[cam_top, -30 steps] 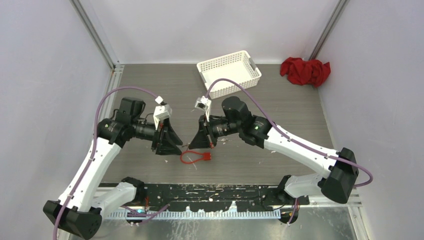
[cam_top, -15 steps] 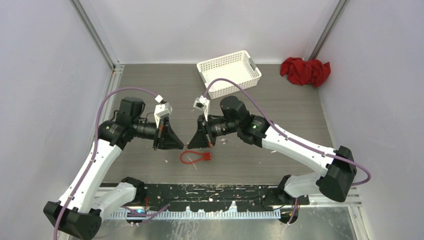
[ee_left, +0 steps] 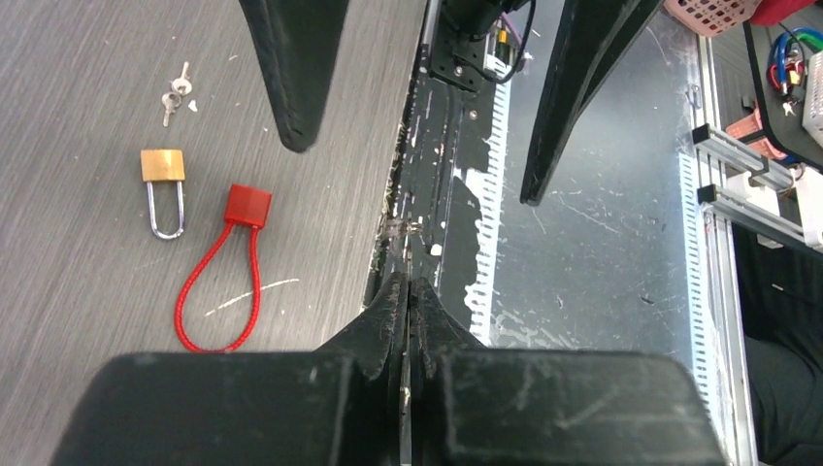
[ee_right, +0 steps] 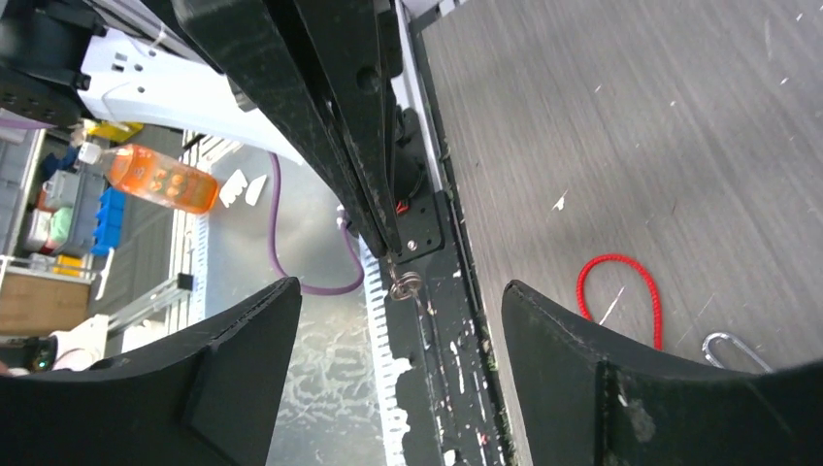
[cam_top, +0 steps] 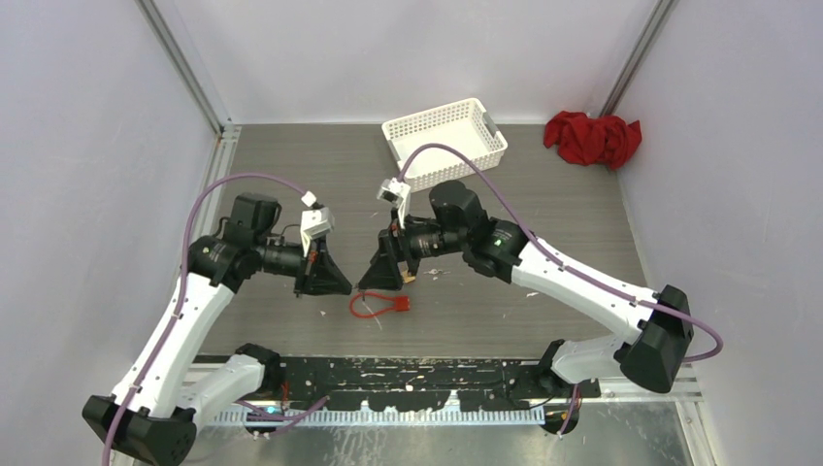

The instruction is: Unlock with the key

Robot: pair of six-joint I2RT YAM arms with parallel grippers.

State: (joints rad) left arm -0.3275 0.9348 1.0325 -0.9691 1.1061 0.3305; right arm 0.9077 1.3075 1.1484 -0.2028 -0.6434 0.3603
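Note:
A small key with a ring (ee_right: pixel 406 283) sticks out of the tips of my left gripper (ee_left: pixel 409 282), which is shut on it above the table's near edge. My right gripper (ee_right: pixel 401 288) faces it with its jaws wide apart on either side of the key ring and nothing touching them. On the table below lie a brass padlock (ee_left: pixel 162 165) with a steel shackle and, beside it, a red cable lock (ee_left: pixel 247 206) with a red loop. In the top view the left gripper (cam_top: pixel 340 285) and right gripper (cam_top: pixel 380 274) meet tip to tip above the red cable lock (cam_top: pixel 380 304).
Two loose keys (ee_left: pixel 175 89) lie past the padlock. A white basket (cam_top: pixel 446 136) stands at the back and a red cloth (cam_top: pixel 592 138) at the back right. The black base rail (cam_top: pixel 417 374) runs along the near edge.
My left gripper has closed on the key. My right gripper, shut a second ago, has opened wide and let go. Both arms have shifted only slightly.

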